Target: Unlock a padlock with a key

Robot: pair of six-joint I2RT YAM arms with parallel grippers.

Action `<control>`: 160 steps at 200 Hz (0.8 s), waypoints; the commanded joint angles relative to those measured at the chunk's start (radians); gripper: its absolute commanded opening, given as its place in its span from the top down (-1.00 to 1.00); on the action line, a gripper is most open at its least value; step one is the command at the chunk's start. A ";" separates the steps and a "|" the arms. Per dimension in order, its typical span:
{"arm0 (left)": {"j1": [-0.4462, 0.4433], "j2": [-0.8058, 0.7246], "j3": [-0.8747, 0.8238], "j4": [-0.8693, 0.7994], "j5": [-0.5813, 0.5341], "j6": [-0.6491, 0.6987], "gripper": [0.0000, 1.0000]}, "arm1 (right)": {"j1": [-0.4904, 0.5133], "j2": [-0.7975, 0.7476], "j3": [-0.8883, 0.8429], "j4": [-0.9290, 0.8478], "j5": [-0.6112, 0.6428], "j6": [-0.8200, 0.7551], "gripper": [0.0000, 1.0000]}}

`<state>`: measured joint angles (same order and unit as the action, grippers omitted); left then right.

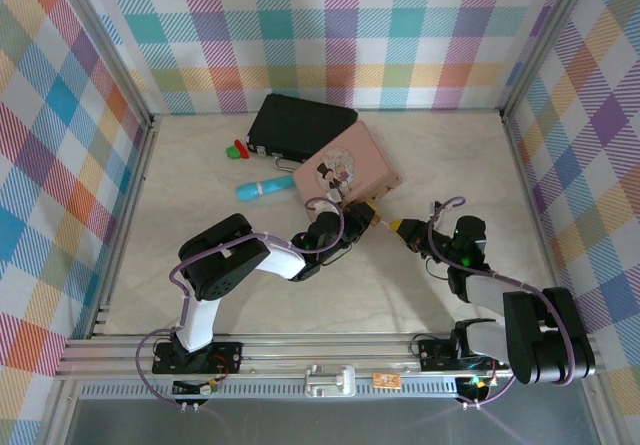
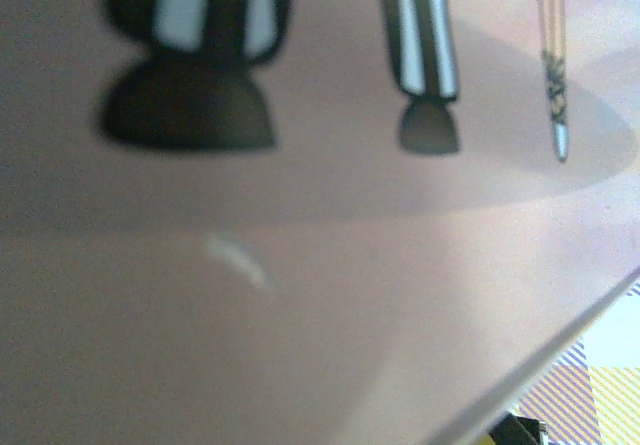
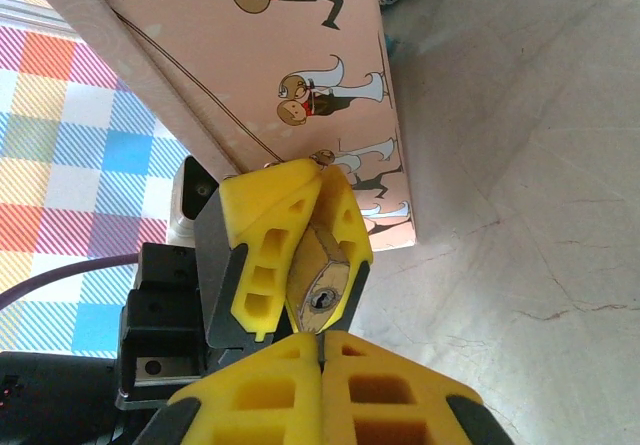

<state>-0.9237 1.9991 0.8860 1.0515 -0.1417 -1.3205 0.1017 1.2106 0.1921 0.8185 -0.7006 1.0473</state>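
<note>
The small brass padlock (image 3: pixel 322 290) is pinched between the yellow fingers of my left gripper (image 3: pixel 315 233), its keyhole end turned toward the right wrist camera. My left gripper (image 1: pixel 366 211) hovers by the near corner of the pink tin (image 1: pixel 350 170). My right gripper (image 1: pixel 400 228) points at it from the right. Its yellow fingertips (image 3: pixel 322 345) are pressed together just below the padlock's keyhole. The key sticks out between those tips, toward the padlock. The left wrist view looks closely at the pink tin's printed lid (image 2: pixel 320 295), blurred.
A black case (image 1: pixel 298 125) lies behind the pink tin at the back. A light-blue stick (image 1: pixel 263 187) lies left of the tin, and small red and green pieces (image 1: pixel 237 149) lie by the case. Plaid walls (image 1: pixel 60 165) enclose the pale table (image 1: pixel 450 165).
</note>
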 commanded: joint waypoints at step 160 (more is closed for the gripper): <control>0.002 0.020 -0.013 -0.013 0.040 -0.119 1.00 | 0.065 -0.065 0.043 -0.127 0.091 -0.064 1.00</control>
<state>-0.9237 1.9991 0.8860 1.0534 -0.1421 -1.3251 0.1638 1.1645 0.2012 0.7307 -0.6346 1.0271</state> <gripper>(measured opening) 0.132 0.045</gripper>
